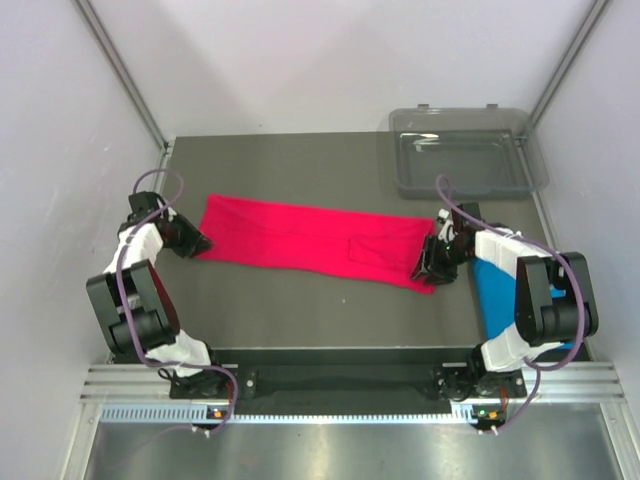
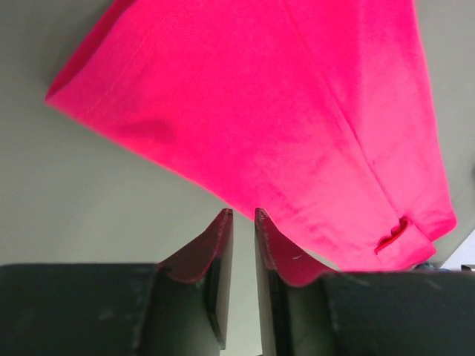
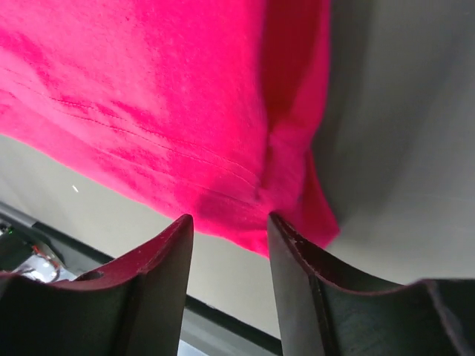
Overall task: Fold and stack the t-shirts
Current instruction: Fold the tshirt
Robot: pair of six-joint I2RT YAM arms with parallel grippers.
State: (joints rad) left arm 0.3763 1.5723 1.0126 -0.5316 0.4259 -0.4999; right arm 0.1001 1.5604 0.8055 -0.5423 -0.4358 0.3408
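Left pincer [image 1: 200,243] raised at the left end of the crimson-pink t-shirt [image 1: 310,243], near the worktop's [image 1: 300,310] left edge; on the left wrist view its jaws stand a narrow slit apart, bare grey surface showing in the slit, no cloth between them, tips right at the shirt's near hem. Released, not grasping. Pink t-shirt lies flat as a long folded band across the middle of the worktop, running from the left edge toward the right, its right end a bit closer to the near edge than its left; a seam line and a small folded-over bit show on the cloth. Right pincer [image 1: 425,270] sits at the shirt's right near corner; on the right wrist view the jaws are clearly parted, the corner of the cloth just beyond the tips and not clamped. Sky blue t-shirt [image 1: 492,290] lies along the right edge of the worktop, mostly covered by the right arm, apart from the pink one. Clear grey tray [image 1: 460,192] at the far right corner, overhanging the worktop's right edge.
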